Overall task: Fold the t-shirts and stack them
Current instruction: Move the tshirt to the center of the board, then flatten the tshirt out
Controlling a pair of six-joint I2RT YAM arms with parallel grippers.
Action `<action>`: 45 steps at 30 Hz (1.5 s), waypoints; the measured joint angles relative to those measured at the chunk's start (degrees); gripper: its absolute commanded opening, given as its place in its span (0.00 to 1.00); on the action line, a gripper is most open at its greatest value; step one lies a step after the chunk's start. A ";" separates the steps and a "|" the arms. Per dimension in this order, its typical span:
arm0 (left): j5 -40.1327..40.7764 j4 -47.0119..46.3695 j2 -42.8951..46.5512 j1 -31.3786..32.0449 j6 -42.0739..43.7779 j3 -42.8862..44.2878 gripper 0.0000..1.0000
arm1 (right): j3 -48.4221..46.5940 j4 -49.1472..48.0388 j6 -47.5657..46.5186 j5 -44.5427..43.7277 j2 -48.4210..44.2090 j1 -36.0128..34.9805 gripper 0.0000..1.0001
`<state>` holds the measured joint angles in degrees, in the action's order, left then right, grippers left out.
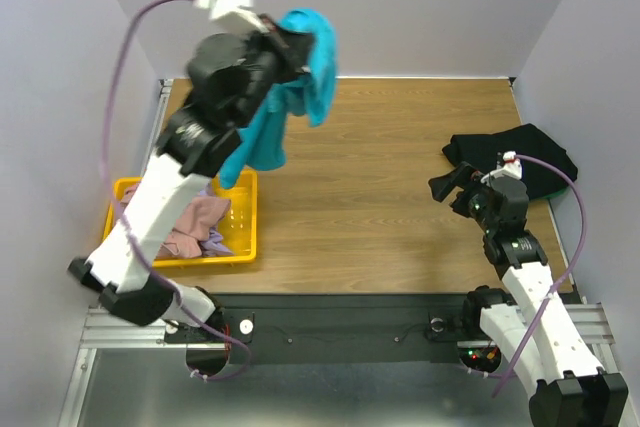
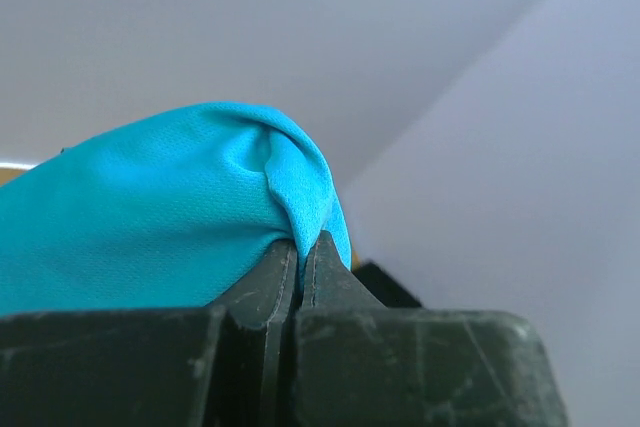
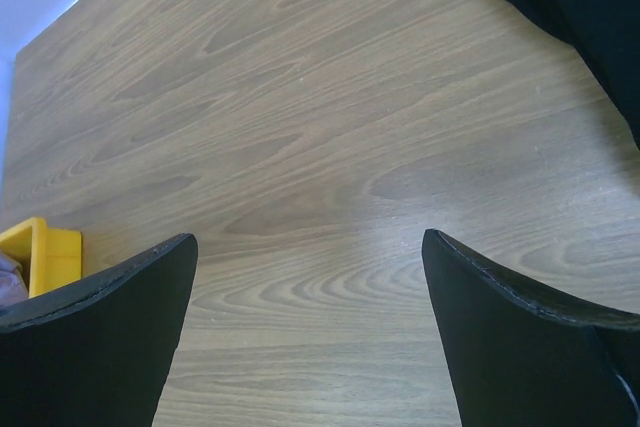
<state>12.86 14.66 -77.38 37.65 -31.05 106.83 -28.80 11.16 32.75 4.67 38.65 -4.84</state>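
1. Tabletop of brown wood-grain board (image 1: 400,217) is showing a bare middle stretch, which I judge is serving as the spot for spreading and folding.
2. Teal short-sleeved cloth t-shirt (image 1: 265,137) is hanging in the air over the far left of the table, well above the surface. It is drooping in long loose folds, bunched at the top and nowhere flat. Lifting it this high is probably letting it fall open before it is laid down.
3. Black cloth t-shirt (image 1: 525,152) is lying on the wood at the far right in a compact, flattish heap, seemingly acting as the start of the stack.
4. Yellow rectangular plastic tray (image 1: 252,222) is sitting at the near left, holding a dusty pink shirt (image 1: 195,217) and a lavender shirt (image 1: 215,240). Both are lying crumpled and unfolded, and the left arm is partly hiding them.
5. Left gripper (image 2: 303,247) is pinching the teal shirt's edge, its fingers pressing together on a ridge of the fine mesh knit.
6. Right gripper (image 3: 309,237) is hovering low above bare wood just beside the black shirt. Its fingers are spreading wide apart and holding nothing, likely poised to take a hanging corner.
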 measured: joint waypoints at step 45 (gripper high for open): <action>-1.73 -3.76 -9.33 -8.83 -7.23 -50.80 0.98 | -14.25 9.31 2.95 -12.96 34.86 -39.30 1.00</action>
<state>11.14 10.90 -86.72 28.82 -38.28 56.03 -43.05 20.47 35.70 -8.29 73.52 -44.14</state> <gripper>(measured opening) 0.981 0.998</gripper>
